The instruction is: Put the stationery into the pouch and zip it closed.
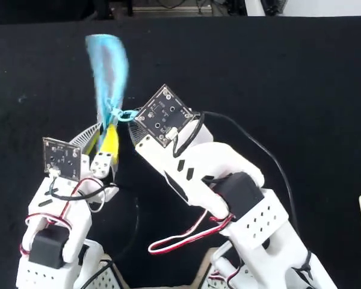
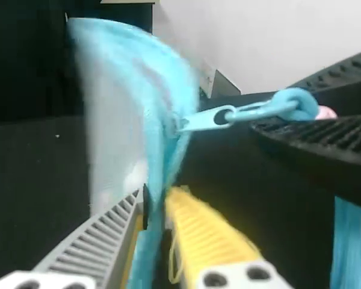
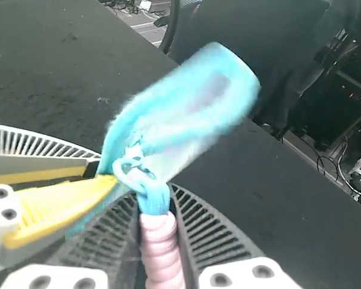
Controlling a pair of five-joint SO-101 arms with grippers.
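Left tool (image 1: 107, 129) pinches pouch (image 1: 109, 66) above black table (image 1: 277, 78).

Pouch (image 1: 108, 66) — see-through, light-blue edging; table (image 1: 259, 72) — matt black.

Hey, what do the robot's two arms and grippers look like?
The left arm and right arm are white plastic with black motors and red, white and black cables. The left gripper has yellow and grey ribbed fingers; the right gripper has black ones.

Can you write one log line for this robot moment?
left gripper: shut on pouch | right gripper: shut on zipper pull | pouch: raised
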